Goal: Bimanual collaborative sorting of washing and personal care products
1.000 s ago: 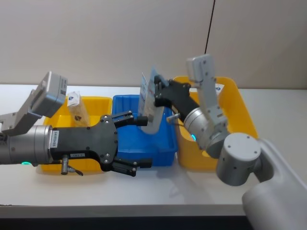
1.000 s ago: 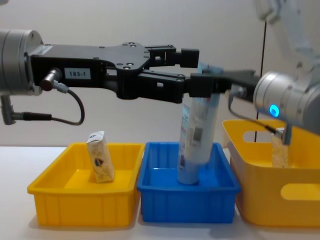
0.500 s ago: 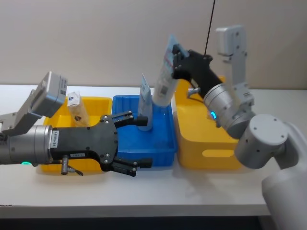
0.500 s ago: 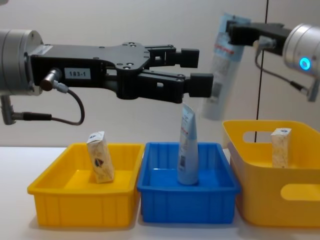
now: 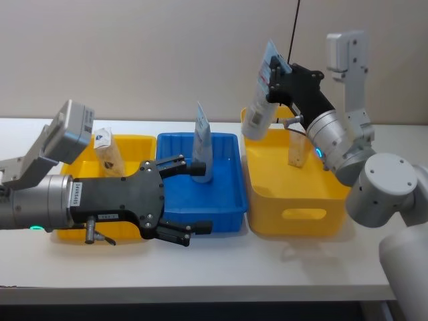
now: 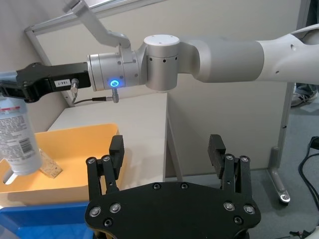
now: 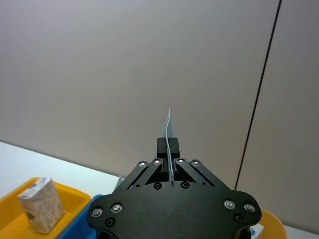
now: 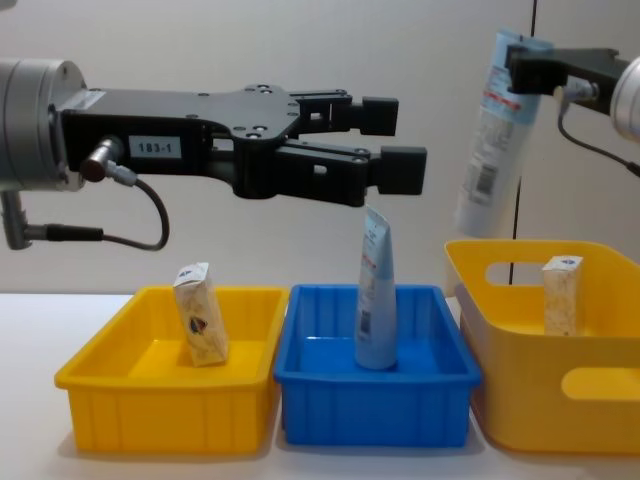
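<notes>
Plastic tube (image 5: 260,93), likely light and soft, hangs tilted above the basket (image 5: 294,194), pinched at its flat crimped end by the right gripper (image 5: 275,75). Left gripper (image 5: 190,195), fingers spread and empty, hovers left of the basket over the blue tray (image 5: 231,200).

Silver-grey arms w/ black claws — blue LEDs, "183-1" label, black cable.

Right tool holds a tube over the yellow basket

The left tool (image 6: 167,149) gapes wide in the foreground; beyond, the right tool (image 6: 11,90) grips a squeeze tube (image 6: 16,142) above the yellow basket (image 6: 75,159).
</notes>
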Action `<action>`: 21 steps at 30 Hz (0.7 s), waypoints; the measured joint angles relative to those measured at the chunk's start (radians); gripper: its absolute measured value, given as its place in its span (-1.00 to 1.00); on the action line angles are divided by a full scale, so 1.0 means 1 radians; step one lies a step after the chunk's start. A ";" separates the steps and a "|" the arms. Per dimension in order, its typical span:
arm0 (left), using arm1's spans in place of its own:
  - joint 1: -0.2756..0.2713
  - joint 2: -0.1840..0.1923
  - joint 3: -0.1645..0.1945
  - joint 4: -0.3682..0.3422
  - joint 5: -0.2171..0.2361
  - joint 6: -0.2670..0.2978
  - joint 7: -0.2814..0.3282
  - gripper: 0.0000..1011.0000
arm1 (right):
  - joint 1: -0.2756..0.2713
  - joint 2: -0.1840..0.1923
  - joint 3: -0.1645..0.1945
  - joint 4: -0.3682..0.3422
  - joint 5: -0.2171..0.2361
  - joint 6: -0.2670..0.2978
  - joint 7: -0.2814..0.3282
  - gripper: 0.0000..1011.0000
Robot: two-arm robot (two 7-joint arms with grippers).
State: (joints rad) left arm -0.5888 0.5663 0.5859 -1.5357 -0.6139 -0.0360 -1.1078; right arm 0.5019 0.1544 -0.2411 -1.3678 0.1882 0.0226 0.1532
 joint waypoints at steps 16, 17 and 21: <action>0.000 0.000 0.000 0.000 0.000 0.000 0.000 0.98 | 0.003 0.024 0.021 0.092 -0.056 0.004 -0.031 -1.00; 0.000 0.000 0.000 0.000 0.000 0.000 0.000 0.98 | 0.002 0.027 0.024 0.098 -0.060 0.004 -0.034 -1.00; 0.000 0.000 0.000 0.000 0.000 0.000 0.000 0.98 | -0.001 0.032 0.030 0.109 -0.070 0.007 -0.042 -1.00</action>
State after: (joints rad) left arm -0.5888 0.5663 0.5859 -1.5357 -0.6139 -0.0360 -1.1078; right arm 0.5010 0.1860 -0.2107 -1.2586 0.1184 0.0296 0.1112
